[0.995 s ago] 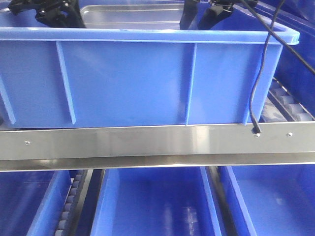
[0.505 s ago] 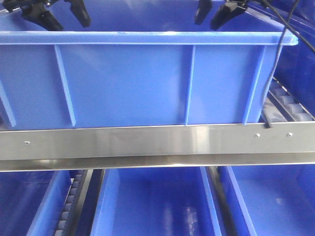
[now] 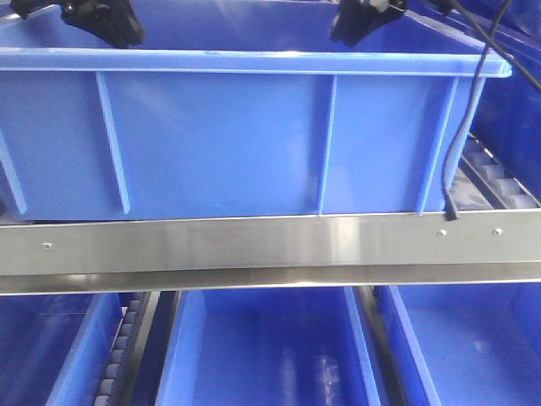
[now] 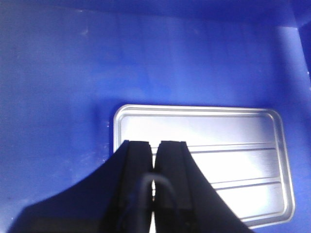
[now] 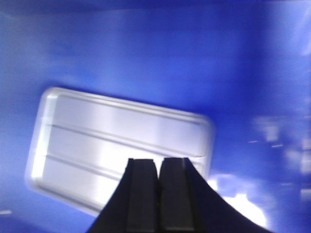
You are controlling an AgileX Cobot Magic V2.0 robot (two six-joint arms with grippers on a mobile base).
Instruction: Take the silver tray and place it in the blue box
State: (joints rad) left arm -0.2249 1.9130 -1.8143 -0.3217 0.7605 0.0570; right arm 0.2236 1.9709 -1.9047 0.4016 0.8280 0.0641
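Observation:
The silver tray (image 4: 223,160) lies flat on the floor of the blue box (image 4: 58,87), its two ridges showing; the right wrist view has the tray (image 5: 107,141) blurred on the same blue floor (image 5: 194,63). My left gripper (image 4: 154,143) hangs above the tray's left part, shut and holding nothing. Over the tray's right end, my right gripper (image 5: 159,160) is also shut and empty. From the front, the blue box (image 3: 220,144) hides the tray behind its ribbed wall, and both grippers, left (image 3: 106,21) and right (image 3: 359,17), sit just above its rim.
A steel rail (image 3: 270,245) runs across in front of the box. More blue crates (image 3: 262,347) stand on the level below. Roller tracks (image 3: 499,186) lie to the right, and a black cable (image 3: 461,144) hangs down past the box's right corner.
Two seconds ago the tray showed above the rim between both grippers. It then dropped out of the front view, the fingers spread open, and now both grippers are shut and slightly higher.

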